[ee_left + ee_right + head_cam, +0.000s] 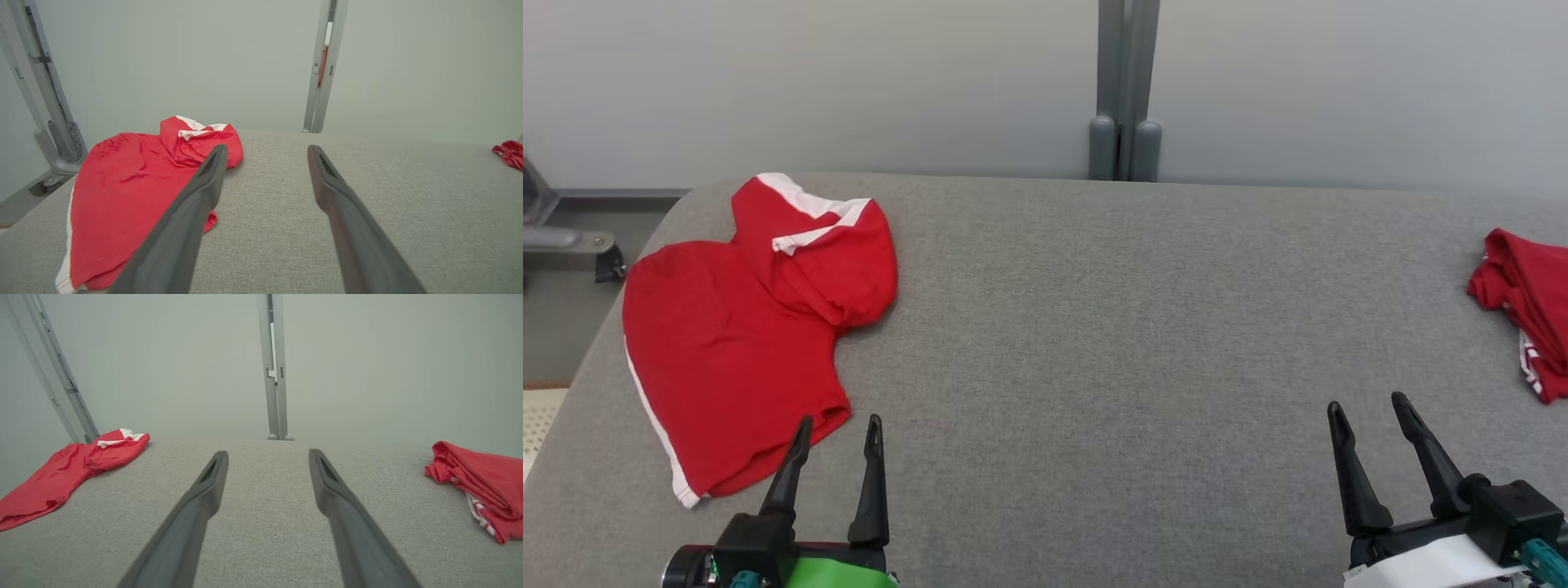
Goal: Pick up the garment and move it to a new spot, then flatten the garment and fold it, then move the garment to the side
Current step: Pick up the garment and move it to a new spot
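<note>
Evidently at the start, with the left gripper (pixel 840 420) and right gripper (pixel 1366 402) empty and fingers (pixel 872 482) spread, the red shorts (pixel 727 343), lying at ten o'clock on the grey worktop (pixel 1094 327), are probably best pinched at the near hem, gathering both layers.

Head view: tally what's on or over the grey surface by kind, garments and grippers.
Garments: 2, a red garment with white trim at the left, a bunched red garment at the right edge.
Grippers: 2, left gripper and right gripper, both open.
Total: 4
</note>
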